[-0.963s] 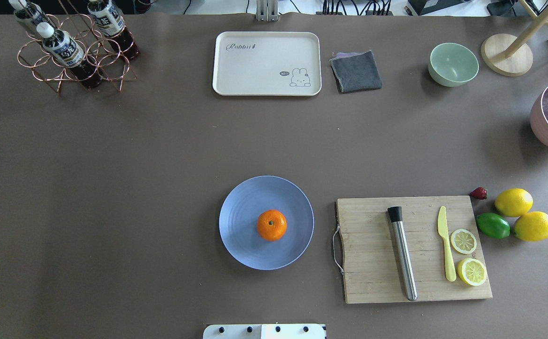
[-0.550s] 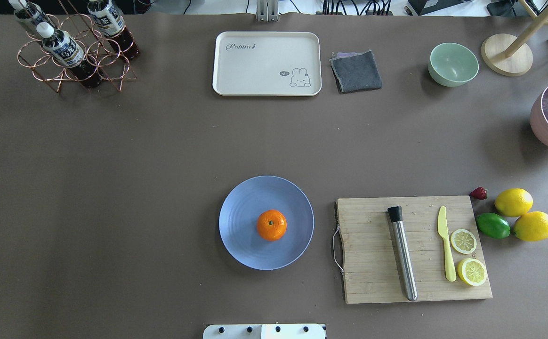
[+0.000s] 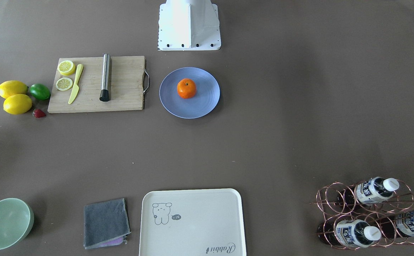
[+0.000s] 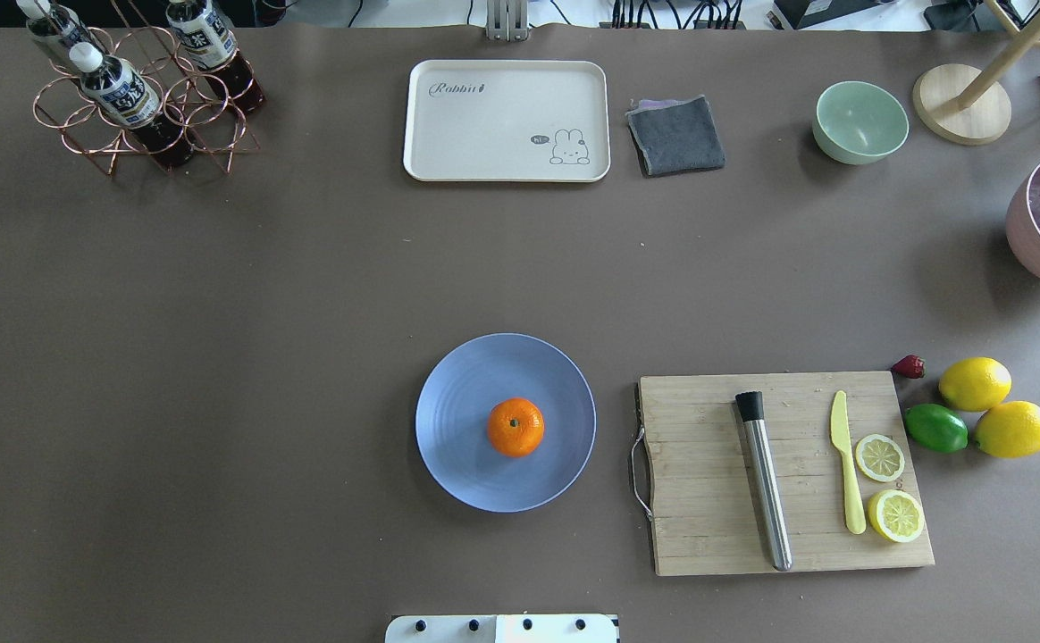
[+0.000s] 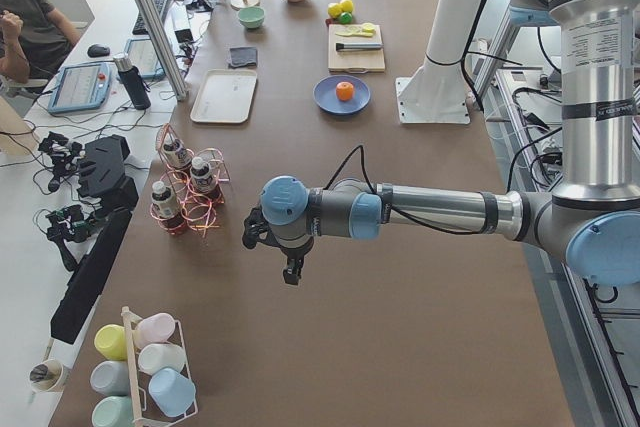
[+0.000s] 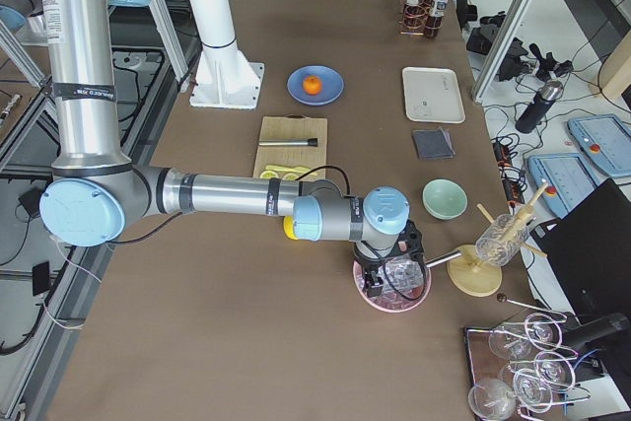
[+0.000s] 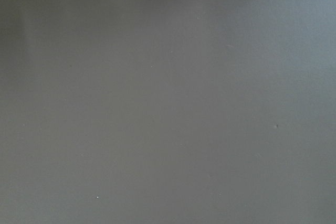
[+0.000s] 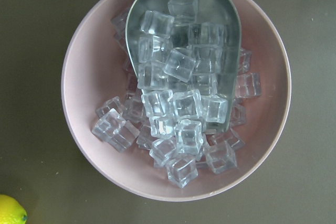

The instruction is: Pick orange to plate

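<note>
The orange rests near the middle of the periwinkle-blue plate, stem dot up; it also shows in the front-facing view as the orange on the plate. No gripper is near them. My left gripper hangs over bare table far to the left, beyond the bottle rack, and I cannot tell if it is open. My right gripper hovers over a pink bowl of ice at the far right end, state also unclear. Neither wrist view shows any fingers.
A wooden cutting board with a steel muddler, yellow knife and lemon slices lies right of the plate. Two lemons, a lime and a strawberry sit beyond it. Cream tray, grey cloth, mint bowl and bottle rack line the far edge.
</note>
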